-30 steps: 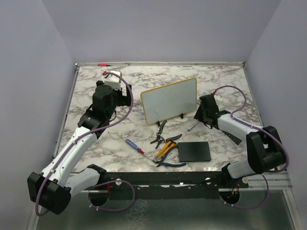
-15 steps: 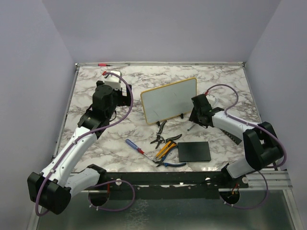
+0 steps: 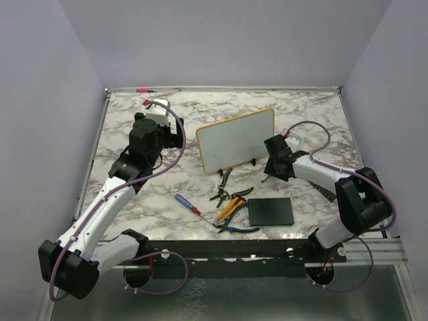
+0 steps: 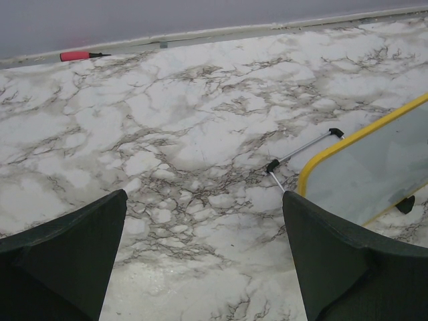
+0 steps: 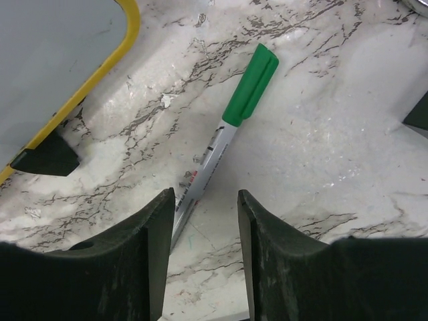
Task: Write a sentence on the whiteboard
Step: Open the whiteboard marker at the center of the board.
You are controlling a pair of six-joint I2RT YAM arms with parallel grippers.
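Marble table (image 3: 314, 114): whiteboard (image 3: 237, 140) stands propped mid-table, yellow frame, pale face, no writing legible from these views. Judged barely begun: green-capped marker (image 5: 227, 130) lies capped just right of the board. Right hand (image 5: 204, 200) half-parted, straddling the marker's near end, not gripping. Left hand (image 4: 204, 197) spread wide, empty, left of board.

We look down on a white marble-patterned table (image 3: 221, 107), closed in on three sides by plain lavender walls (image 3: 221, 40), with a thin metal strip (image 3: 267, 87) along its far edge.
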